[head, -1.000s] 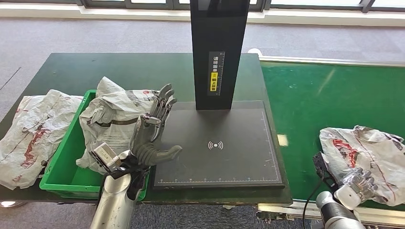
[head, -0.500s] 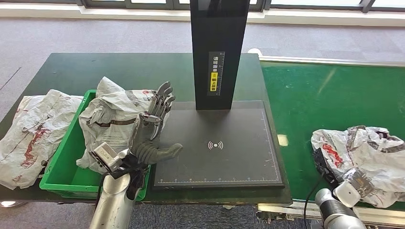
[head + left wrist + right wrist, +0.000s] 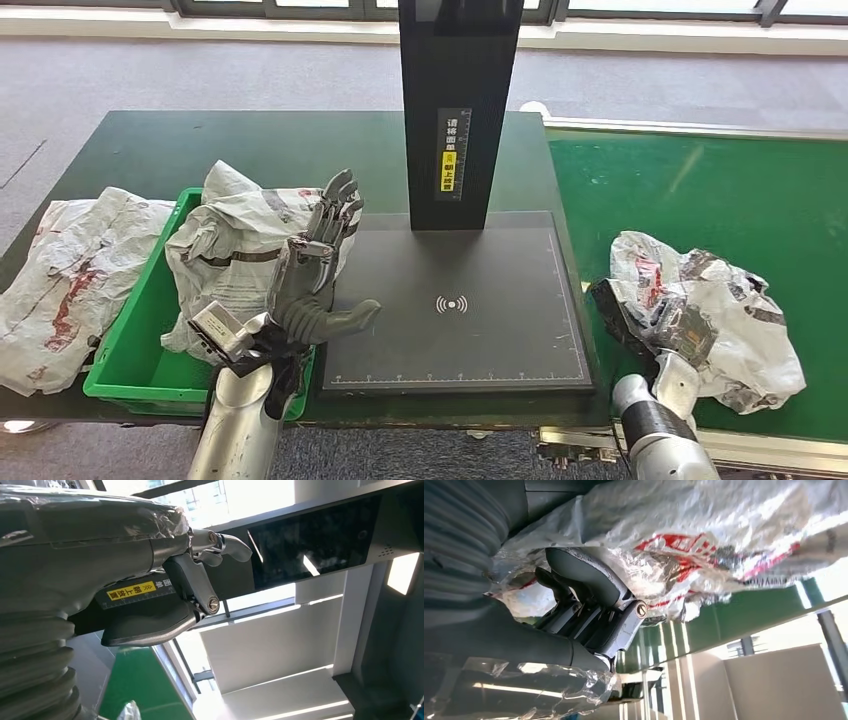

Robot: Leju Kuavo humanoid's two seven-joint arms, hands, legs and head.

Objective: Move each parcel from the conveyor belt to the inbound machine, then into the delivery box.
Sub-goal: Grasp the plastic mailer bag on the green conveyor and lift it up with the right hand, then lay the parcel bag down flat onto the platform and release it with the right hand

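A crumpled white and red parcel (image 3: 722, 300) hangs over the left edge of the green conveyor belt (image 3: 700, 190), next to the black inbound machine plate (image 3: 455, 300). My right hand (image 3: 668, 335) grips it from the near side; in the right wrist view the thumb and fingers (image 3: 594, 605) are closed on the parcel's (image 3: 704, 530) wrinkled film. My left hand (image 3: 318, 270) stands upright with fingers spread and nothing in it, at the plate's left edge, beside a second parcel (image 3: 235, 250) lying in the green delivery box (image 3: 135, 320). The left wrist view shows that hand (image 3: 190, 595) holding nothing.
The machine's black column (image 3: 460, 110) rises at the back of the plate; its screen (image 3: 310, 540) appears in the left wrist view. A third flattened parcel (image 3: 65, 280) lies on the dark table (image 3: 250, 140) left of the box. The belt stretches away to the right.
My right hand has carried the parcel left along the belt, up to the edge beside the machine plate. The left hand has barely moved.
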